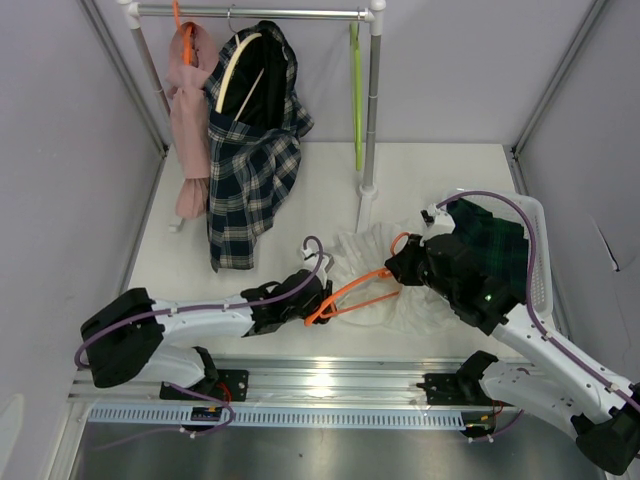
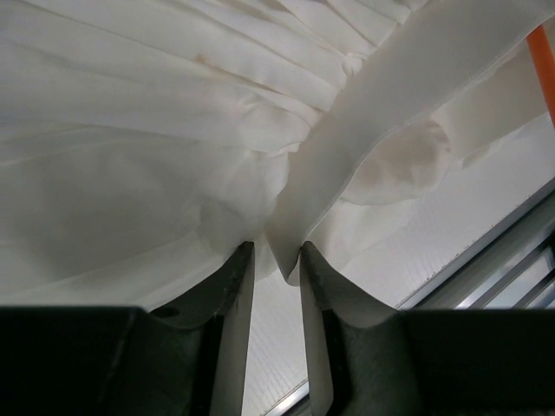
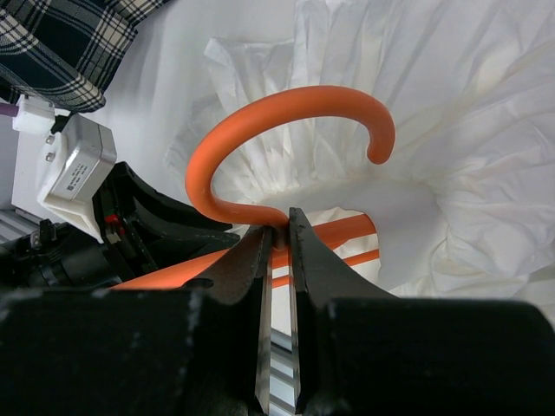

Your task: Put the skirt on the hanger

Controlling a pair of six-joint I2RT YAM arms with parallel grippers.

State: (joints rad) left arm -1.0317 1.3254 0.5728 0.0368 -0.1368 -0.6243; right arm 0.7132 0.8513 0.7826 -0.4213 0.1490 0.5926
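Clamping orange hanger point(image 3: 286, 108) neck: right claw point(image 3: 277, 230). Left claw point(image 2: 276, 250) part open, white cloth point(image 2: 130, 173) between its tips. Cloth might slip out if the claws pulled apart.

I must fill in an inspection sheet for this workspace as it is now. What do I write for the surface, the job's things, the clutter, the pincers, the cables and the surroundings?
Surface: white table, partly under cloth.
Job's things: white ruffled garment lies on the table; orange hanger is over it; only the hanger is held.
Clutter: green tartan garment in the white basket; lime-green hanger, pink garment and checked garment on the rail.
Pincers: left pincer part open around a fold of the white ruffled garment; right pincer closed on the orange hanger's neck.
Cables: a purple cable along each arm; the right one loops over the basket.
Surroundings: grey walls, nothing else seen.
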